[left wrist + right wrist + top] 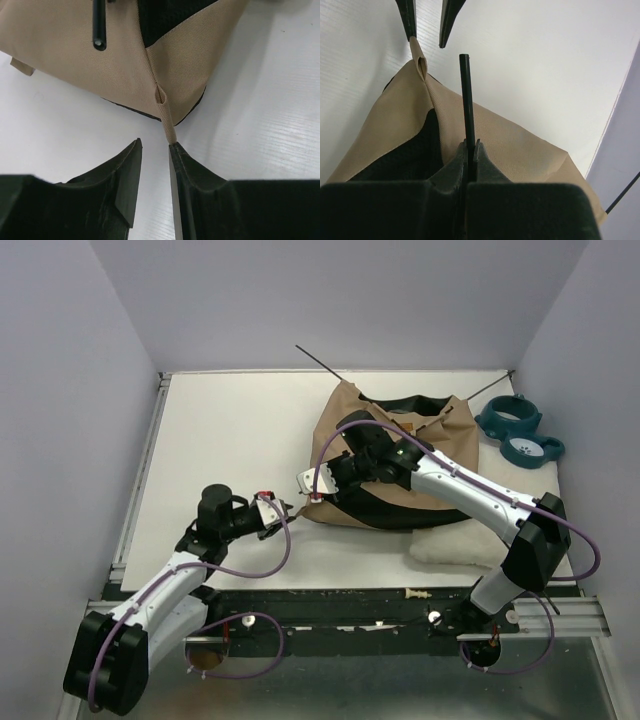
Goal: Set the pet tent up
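Note:
The pet tent (pixel 400 455) lies collapsed, tan fabric with black base, right of centre. My right gripper (pixel 312 486) hangs over its near-left corner; in the right wrist view it (pixel 470 142) is shut on a thin black pole (pixel 465 95) whose free end points toward the corner's tan loop (pixel 420 62). My left gripper (pixel 283 508) sits just left of that corner. In the left wrist view it (pixel 155 145) is open, and the loop strap (pixel 169 131) touches its right fingertip (pixel 182 155). The pole end (pixel 99 30) shows above the tan fabric (pixel 60 45). A second pole (pixel 320 360) sticks out at the back.
A white fluffy cushion (pixel 455 545) lies against the tent's near-right side. A teal bowl stand (pixel 520 430) sits at the back right. Grey walls close in three sides. A metal rail (pixel 350 605) runs along the table's near edge.

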Robot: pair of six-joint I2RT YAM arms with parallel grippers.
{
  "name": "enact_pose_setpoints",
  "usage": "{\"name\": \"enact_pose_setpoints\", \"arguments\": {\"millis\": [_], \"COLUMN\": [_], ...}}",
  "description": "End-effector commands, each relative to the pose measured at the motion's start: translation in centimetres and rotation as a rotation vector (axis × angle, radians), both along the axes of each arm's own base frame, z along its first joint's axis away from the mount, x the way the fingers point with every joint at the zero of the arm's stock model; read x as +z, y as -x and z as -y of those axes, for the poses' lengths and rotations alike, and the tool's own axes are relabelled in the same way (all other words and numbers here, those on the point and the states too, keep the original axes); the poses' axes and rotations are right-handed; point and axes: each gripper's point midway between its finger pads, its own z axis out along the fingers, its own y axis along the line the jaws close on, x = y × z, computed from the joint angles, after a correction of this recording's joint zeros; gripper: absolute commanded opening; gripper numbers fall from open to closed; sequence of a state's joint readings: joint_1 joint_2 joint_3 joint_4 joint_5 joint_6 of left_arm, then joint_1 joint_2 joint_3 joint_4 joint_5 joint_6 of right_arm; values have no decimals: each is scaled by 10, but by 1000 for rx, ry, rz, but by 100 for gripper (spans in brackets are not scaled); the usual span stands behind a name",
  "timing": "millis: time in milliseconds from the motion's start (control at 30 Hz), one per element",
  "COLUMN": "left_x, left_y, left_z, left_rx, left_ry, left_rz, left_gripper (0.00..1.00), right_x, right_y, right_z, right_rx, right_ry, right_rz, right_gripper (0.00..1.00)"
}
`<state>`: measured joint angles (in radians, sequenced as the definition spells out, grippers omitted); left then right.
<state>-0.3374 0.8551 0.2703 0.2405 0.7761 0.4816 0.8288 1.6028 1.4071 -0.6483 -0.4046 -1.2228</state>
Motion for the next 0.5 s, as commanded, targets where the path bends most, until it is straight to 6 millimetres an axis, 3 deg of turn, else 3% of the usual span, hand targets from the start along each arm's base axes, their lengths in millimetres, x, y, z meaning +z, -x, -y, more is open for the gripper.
{"name": "enact_pose_setpoints", "arguments": {"millis": [0, 100, 233, 467], "left_x": [28, 23, 19, 18], "left_y": [1, 11, 22, 14], "left_z": [16, 15, 15, 17], "left_rx": [-83, -127, -167, -146], "left_ry": [57, 31, 8, -3], "left_rz": [83, 91, 100, 63], "left_gripper": [42, 43, 50, 53], "right_x": [6, 6, 7, 7], "right_y": [-5, -6, -8, -8], "right_z": [3, 1, 1, -1], "right_rx": [-30, -30, -34, -29], "right_ry": [10, 10, 11, 7], "right_rz": [-6, -6, -8, -10], "right_gripper": [1, 1, 1, 1]}}
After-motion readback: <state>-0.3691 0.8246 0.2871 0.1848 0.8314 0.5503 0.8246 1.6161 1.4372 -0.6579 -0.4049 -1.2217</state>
